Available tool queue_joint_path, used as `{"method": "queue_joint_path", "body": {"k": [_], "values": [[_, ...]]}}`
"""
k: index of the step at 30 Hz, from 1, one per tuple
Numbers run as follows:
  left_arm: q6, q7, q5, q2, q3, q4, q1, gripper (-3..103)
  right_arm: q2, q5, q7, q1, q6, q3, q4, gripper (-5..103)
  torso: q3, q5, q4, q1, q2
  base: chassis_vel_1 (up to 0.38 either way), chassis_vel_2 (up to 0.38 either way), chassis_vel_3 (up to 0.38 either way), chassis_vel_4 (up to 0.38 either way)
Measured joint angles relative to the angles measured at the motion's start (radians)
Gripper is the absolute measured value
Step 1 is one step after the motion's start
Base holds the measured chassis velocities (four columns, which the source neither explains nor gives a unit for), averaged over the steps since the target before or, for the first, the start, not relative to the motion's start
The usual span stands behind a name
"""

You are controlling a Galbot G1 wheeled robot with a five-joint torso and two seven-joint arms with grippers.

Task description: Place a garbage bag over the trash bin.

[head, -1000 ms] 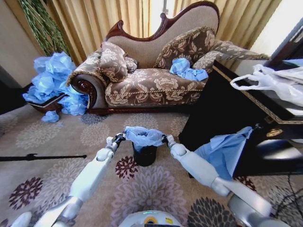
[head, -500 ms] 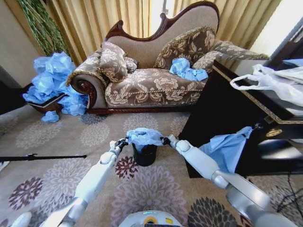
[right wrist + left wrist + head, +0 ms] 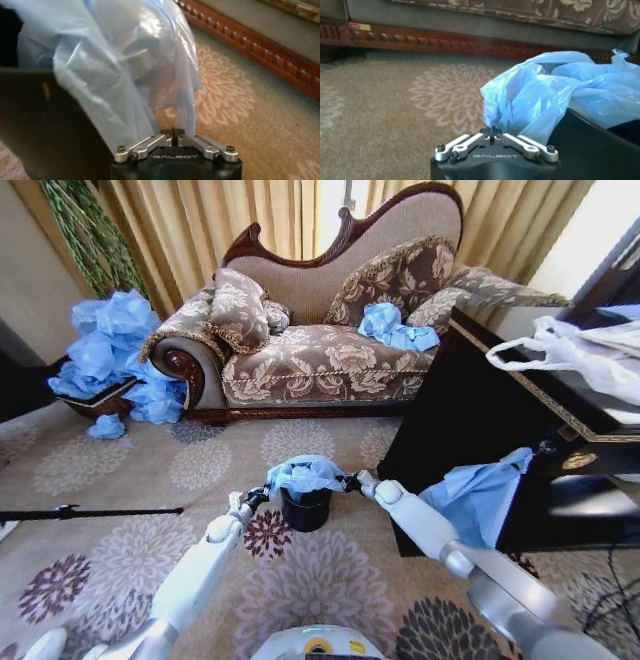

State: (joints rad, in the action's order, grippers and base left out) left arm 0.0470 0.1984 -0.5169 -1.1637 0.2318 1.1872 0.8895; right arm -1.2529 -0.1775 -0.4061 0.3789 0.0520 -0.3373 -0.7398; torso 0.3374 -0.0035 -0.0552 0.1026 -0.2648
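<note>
Two tools at work, one on each side of the bin [image 3: 306,509]. Left tool [image 3: 257,496] clenched on the bag [image 3: 303,474] at its left edge; right tool [image 3: 347,479] clenched on the right edge. Bag stretched between them, draped over the bin's rim. Bin upright on the flowered carpet [image 3: 150,480], before the sofa [image 3: 320,360].

open carpet [image 3: 120,480] lies at 9 o'clock of the trash bin [image 3: 306,509]. the sofa [image 3: 320,350] blocks 12 o'clock, the dark cabinet [image 3: 500,420] blocks 3 o'clock.
</note>
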Motion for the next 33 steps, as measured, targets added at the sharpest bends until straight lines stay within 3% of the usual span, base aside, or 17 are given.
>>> {"method": "queue_joint_path", "body": {"k": [9, 15, 17, 18, 22, 24, 27, 33], "values": [[-0.010, 0.025, 0.026, 0.010, 0.016, 0.016, 0.017, 0, 0.023, 0.000, 0.011, 0.031, 0.004, 0.005, -0.047, 0, 0.000, 0.0000, -0.0002, 0.000, 0.000, 0.000, 0.000, 0.000, 0.000], [-0.058, -0.026, 0.031, 0.022, 0.037, 0.087, 0.049, -1, 0.025, -0.035, 0.103, 0.054, 0.005, 0.018, -0.100, 0, 0.000, -0.0001, -0.0002, 0.000, 0.000, 0.000, 0.000, 0.000, 0.000], [-0.099, -0.027, 0.031, 0.039, 0.052, 0.135, 0.081, 10, 0.024, -0.041, 0.127, 0.066, 0.004, 0.027, -0.124, 0, 0.000, -0.0001, -0.0002, 0.000, 0.000, 0.000, 0.000, 0.000, 0.000], [-0.099, -0.027, 0.031, 0.039, 0.052, 0.135, 0.081, 10, 0.024, -0.041, 0.127, 0.066, 0.004, 0.027, -0.124, 0, 0.000, -0.0001, -0.0002, 0.000, 0.000, 0.000, 0.000, 0.000, 0.000], [-0.153, -0.008, 0.053, 0.088, 0.096, 0.277, 0.195, 31, 0.025, -0.035, 0.146, 0.093, 0.006, 0.045, -0.155, 0, 0.000, 0.0001, 0.0000, 0.000, 0.000, 0.000, 0.000, 0.000, 0.000], [-0.164, -0.003, 0.066, 0.096, 0.103, 0.302, 0.221, 31, 0.026, -0.034, 0.148, 0.098, 0.006, 0.048, -0.160, 0, 0.000, -0.0001, 0.0000, 0.000, 0.000, 0.000, 0.000, 0.000, 0.000], [-0.197, 0.037, 0.122, 0.120, 0.135, 0.389, 0.314, 47, 0.029, -0.032, 0.149, 0.113, 0.012, 0.057, -0.172, 0, 0.000, -0.0001, 0.0000, 0.000, 0.000, 0.000, 0.000, 0.000, 0.000], [-0.235, 0.055, 0.160, 0.131, 0.160, 0.444, 0.370, 64, 0.027, -0.031, 0.154, 0.120, 0.022, 0.064, -0.173, 0, 0.000, -0.0001, -0.0001, 0.000, 0.000, 0.000, 0.000, 0.000, 0.000]]}}
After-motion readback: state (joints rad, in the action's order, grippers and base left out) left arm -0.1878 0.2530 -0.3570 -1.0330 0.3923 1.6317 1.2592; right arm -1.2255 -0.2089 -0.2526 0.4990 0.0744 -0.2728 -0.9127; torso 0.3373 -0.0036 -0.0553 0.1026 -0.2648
